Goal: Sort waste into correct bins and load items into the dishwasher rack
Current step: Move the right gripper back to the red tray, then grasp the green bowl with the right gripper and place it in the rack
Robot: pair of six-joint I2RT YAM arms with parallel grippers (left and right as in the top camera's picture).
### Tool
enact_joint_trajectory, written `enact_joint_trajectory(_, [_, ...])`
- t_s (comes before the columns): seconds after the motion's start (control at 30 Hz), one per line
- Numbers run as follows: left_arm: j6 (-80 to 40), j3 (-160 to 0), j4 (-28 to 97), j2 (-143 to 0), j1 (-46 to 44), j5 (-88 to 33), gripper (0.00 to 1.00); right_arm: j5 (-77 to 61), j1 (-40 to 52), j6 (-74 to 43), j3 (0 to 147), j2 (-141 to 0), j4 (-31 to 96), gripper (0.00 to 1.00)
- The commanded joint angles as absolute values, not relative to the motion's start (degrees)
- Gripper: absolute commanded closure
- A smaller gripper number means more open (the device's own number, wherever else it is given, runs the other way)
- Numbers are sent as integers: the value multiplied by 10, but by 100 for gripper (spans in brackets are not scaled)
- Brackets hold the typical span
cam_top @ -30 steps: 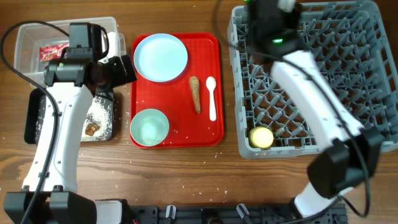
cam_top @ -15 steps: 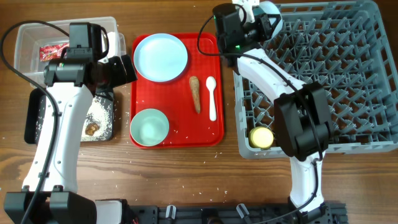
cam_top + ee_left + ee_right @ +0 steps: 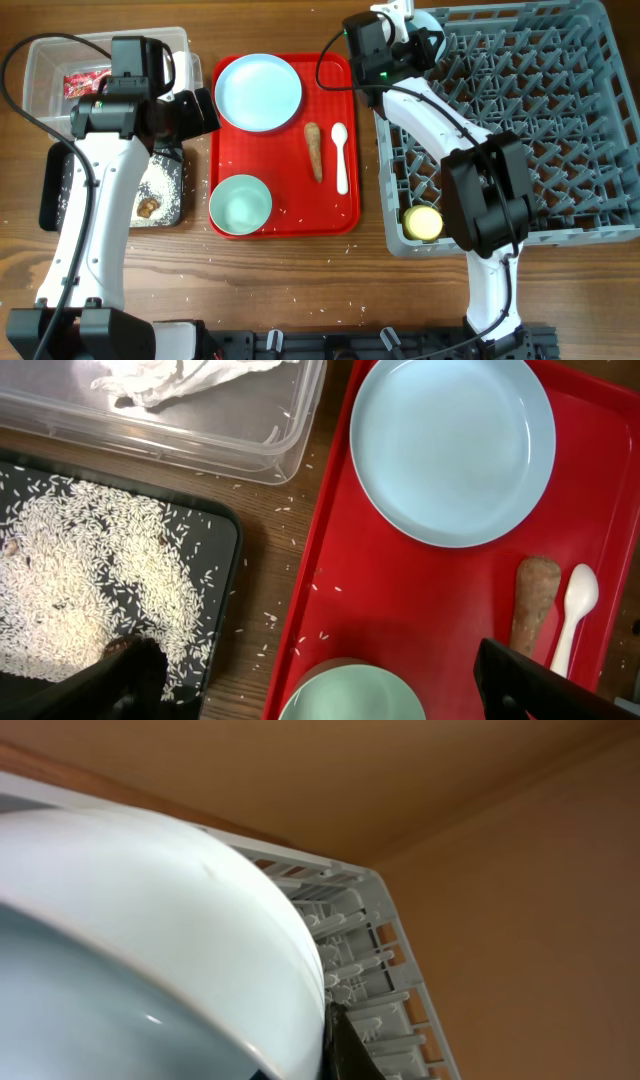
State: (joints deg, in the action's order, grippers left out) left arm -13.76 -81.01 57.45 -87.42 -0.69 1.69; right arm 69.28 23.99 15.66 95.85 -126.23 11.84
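Note:
My left gripper is open and empty, above the gap between the black tray and the red tray. The black tray holds white rice and a small brown chunk. The clear tub holds a red wrapper and a white napkin. The pale blue plate, mint bowl, long brown food piece and white spoon lie on the red tray. My right gripper is shut on the pale blue-white bowl at the grey rack's far left corner.
The flat red tray lies between the bins and the rack. A yellow cup stands in the rack's near left corner. Stray rice grains lie on the red tray and on the wood beside it. The right arm stretches along the rack's left side.
My right gripper has swung with the bowl from over the rack to its far left corner and has shifted only slightly since. The left arm has not moved.

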Motion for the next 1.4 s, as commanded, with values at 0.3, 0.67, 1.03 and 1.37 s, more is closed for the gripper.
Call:
enact_joint_trajectory(0.3, [-132,-818,573,-867,-5,23,0,655,317,151,959,-1272,138,54])
enact_joint_trajectory(0.67, [-132,-818,573,-867,-5,23,0,510,323,87,959,-1218,185,0])
enact_joint_trajectory(1.03, [-132,-818,573,-867,-5,23,0,-115,323,-95,930,-1115,372,13])
enact_joint_trajectory(1.37, [-132,-818,573,-867,-5,23,0,-227,435,-274,805,-1125,314,53])
